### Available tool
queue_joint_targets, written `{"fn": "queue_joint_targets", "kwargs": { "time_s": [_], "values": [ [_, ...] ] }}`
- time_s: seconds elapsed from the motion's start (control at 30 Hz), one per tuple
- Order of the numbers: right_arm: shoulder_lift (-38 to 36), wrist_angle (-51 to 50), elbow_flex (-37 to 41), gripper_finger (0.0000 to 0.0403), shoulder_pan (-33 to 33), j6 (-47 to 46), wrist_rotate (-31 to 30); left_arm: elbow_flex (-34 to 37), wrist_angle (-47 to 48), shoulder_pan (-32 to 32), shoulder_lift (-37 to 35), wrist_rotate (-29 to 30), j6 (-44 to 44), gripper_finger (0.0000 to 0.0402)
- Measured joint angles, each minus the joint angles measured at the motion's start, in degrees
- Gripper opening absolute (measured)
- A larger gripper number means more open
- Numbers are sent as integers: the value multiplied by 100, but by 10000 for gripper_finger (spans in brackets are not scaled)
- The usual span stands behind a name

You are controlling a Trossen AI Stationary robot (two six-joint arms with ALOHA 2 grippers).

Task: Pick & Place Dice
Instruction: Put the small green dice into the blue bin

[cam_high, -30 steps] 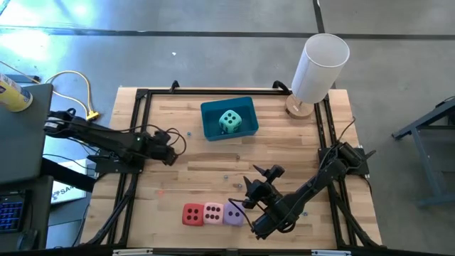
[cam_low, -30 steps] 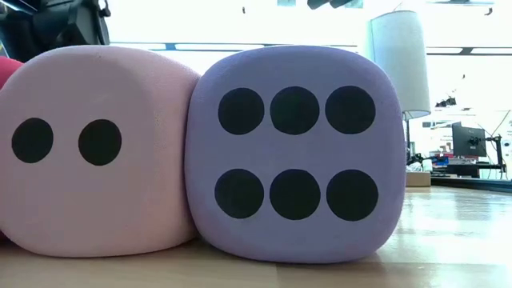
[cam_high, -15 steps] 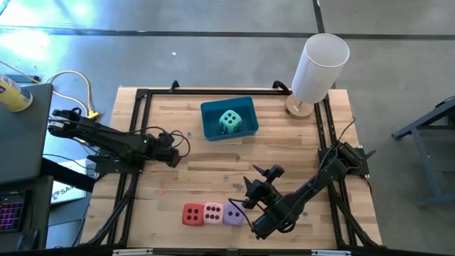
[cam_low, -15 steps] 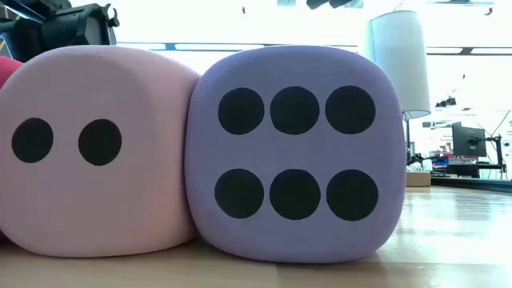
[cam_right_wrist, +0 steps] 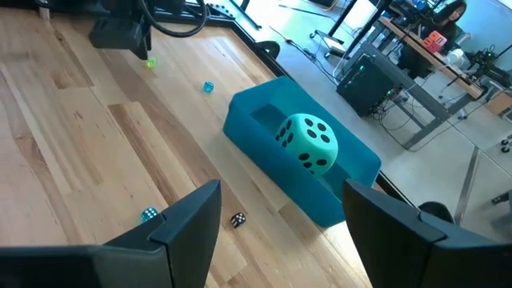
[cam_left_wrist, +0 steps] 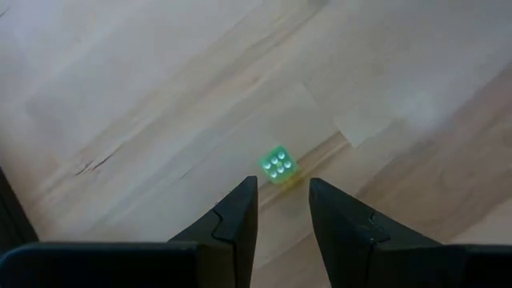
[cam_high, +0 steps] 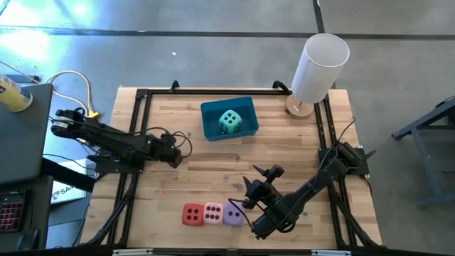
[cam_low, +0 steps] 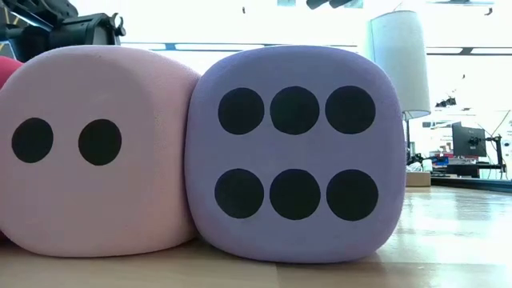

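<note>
Where the pale plank table [cam_high: 284, 153] meets its near edge, three matte, soft-cornered dice sit in a touching row: red die [cam_high: 192, 213], pink die [cam_high: 212, 212], purple die [cam_high: 233, 213]. Teal-green die [cam_high: 229, 121] rests inside the blue bin [cam_high: 210, 122], a smooth rectangular tub toward the far side, four pips up. White cylinder [cam_high: 320, 67] stands on a round wooden base at the far right corner. Left gripper [cam_high: 173, 153] hangs over the left-centre boards, well apart from the bin; its wrist view shows the two dark fingers spread a little, nothing between them, and a tiny glowing green die [cam_left_wrist: 277, 164] on the wood just beyond the tips, too small to make out from overhead. Right gripper [cam_high: 250, 190] sits just beside the purple die; its wrist view has the fingers spread wide and empty, facing the bin, with small blue and black dice scattered on the planks and desks with monitors in the room behind. Low view is filled by the pink face with two pips and the purple face with six, pressed side to side; bright windows beyond. Grey concrete floor surrounds the table.
</note>
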State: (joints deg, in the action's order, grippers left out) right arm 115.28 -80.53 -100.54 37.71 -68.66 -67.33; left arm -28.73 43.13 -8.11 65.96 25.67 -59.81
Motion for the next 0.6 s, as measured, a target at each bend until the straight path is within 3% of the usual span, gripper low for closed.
{"fn": "queue_joint_targets", "kwargs": {
  "time_s": [0.6],
  "values": [
    [0,3,-1,249,0,-1,8,0,-205,99,60,7,184,108]
  ]
}}
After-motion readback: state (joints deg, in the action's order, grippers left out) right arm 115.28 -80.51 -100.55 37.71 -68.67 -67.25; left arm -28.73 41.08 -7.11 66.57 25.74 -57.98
